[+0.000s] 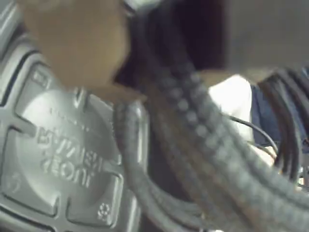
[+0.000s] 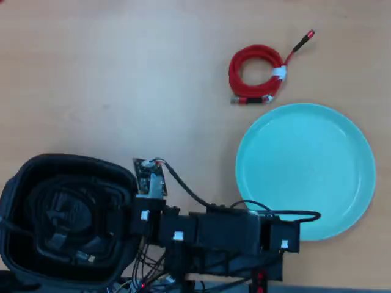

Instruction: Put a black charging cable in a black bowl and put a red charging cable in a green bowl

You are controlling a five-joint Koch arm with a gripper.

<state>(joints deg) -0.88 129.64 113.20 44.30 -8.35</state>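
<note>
black charging cable (image 2: 67,213) at black bowl; gripper (image 2: 113,223) over bowl, unclear whether jaws grip cable; red charging cable (image 2: 256,73) on table beside green bowl (image 2: 305,171).

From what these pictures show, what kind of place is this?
Probably a hobby or lab workbench: a plain wooden table carrying a small robot arm with exposed wiring, plus a red charging cable, a green bowl and a black bowl.
</note>
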